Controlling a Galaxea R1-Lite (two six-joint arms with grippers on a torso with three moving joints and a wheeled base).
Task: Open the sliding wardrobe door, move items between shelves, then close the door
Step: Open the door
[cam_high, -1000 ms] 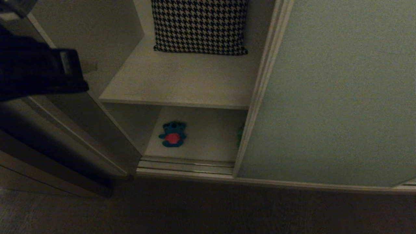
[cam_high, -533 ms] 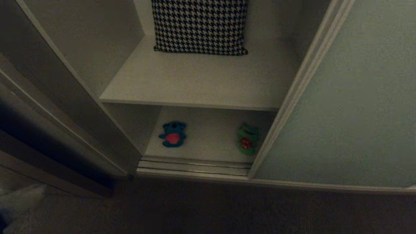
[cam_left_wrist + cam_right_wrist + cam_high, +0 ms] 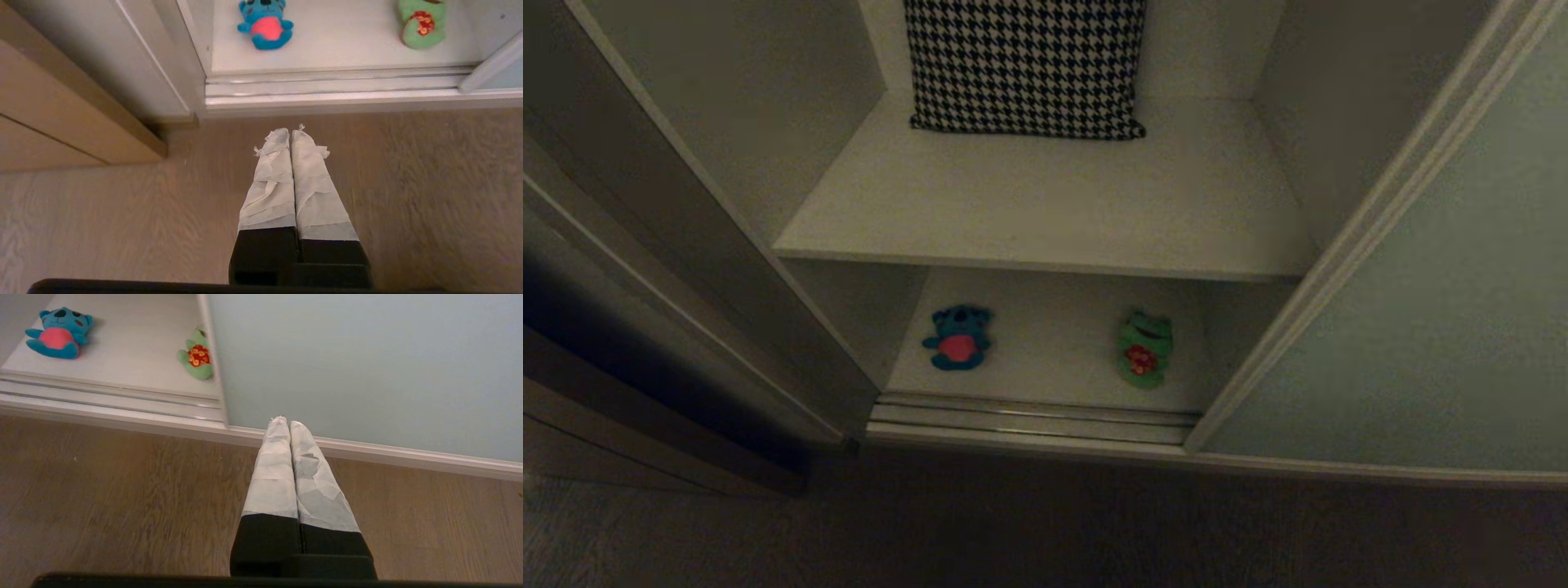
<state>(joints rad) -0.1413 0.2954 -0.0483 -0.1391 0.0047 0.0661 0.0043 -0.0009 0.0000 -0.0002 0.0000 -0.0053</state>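
Both pairs of my fingers are pressed together and hold nothing; my left gripper [image 3: 291,130] hangs over the wooden floor [image 3: 429,183] just short of the wardrobe's bottom track [image 3: 335,85], its pale-wrapped fingers [image 3: 271,183] touching along their whole length; my right gripper [image 3: 284,421] hangs over the same floor in front of the door's lower edge, its wrapped fingers [image 3: 273,477] likewise flush against each other. Neither arm shows in the head view.

My sliding wardrobe door [image 3: 1445,327] stands pushed to the right, a wide, matte, pale grey-green panel edged by a thin light beige frame, leaving the compartment open; at the left a pale side panel [image 3: 621,327] borders the opening.

Inside, two plain white boards lie one above the other; the upper shelf [image 3: 1045,204] carries a black-and-white houndstooth pillow [image 3: 1025,65] standing against the back wall; the lower shelf [image 3: 1045,359] holds both plush toys, well apart from each other. The blue toy [image 3: 957,336] lies on its back toward the left, arms out, with a round red belly; the green frog [image 3: 1145,347] lies toward the right, near the door's frame, with a dark smiling mouth and a red spotted patch on its front. Both toys sit close to the front edge of the board, just behind the track.
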